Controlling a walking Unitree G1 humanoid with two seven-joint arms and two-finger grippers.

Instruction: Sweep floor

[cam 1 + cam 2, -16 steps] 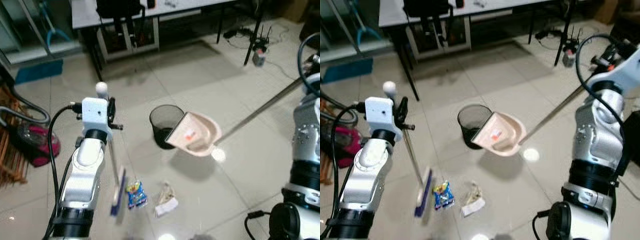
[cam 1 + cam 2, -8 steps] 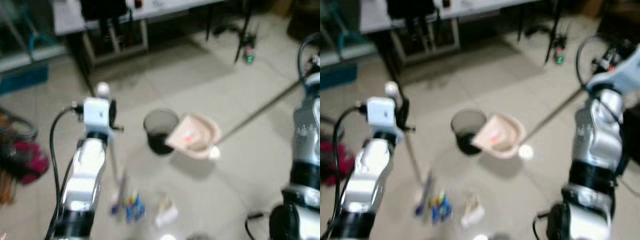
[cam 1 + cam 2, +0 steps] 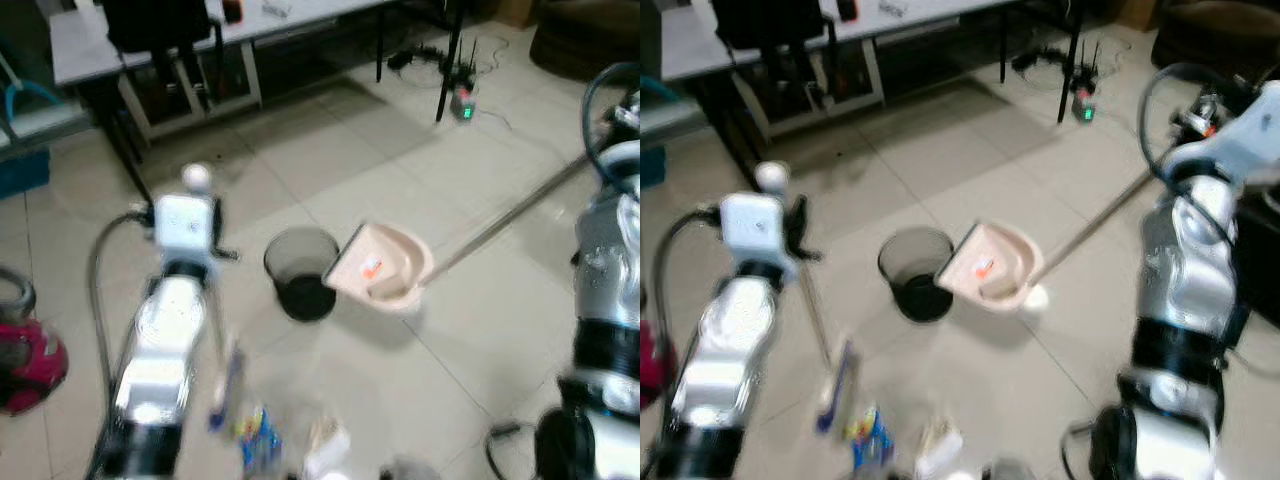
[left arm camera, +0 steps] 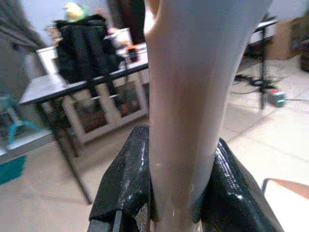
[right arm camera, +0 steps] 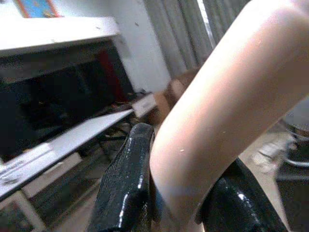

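left claw [image 4: 181, 193] pinching broom handle [image 4: 193, 96]; right claw [image 5: 181, 203] pinching dustpan handle [image 5: 212, 111].

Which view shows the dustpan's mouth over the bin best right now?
The left eye view: the dustpan hangs tilted beside the black bin. The right eye view matches it, blurrier. The right wrist view shows its handle between the jaws.

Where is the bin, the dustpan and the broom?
bin [image 3: 300, 285]: left eye view, dark inside of the round basket.
dustpan [image 3: 385, 265]: left eye view, middle of the pink scoop.
broom [image 3: 836, 390]: right eye view, blurred blue head near the floor.
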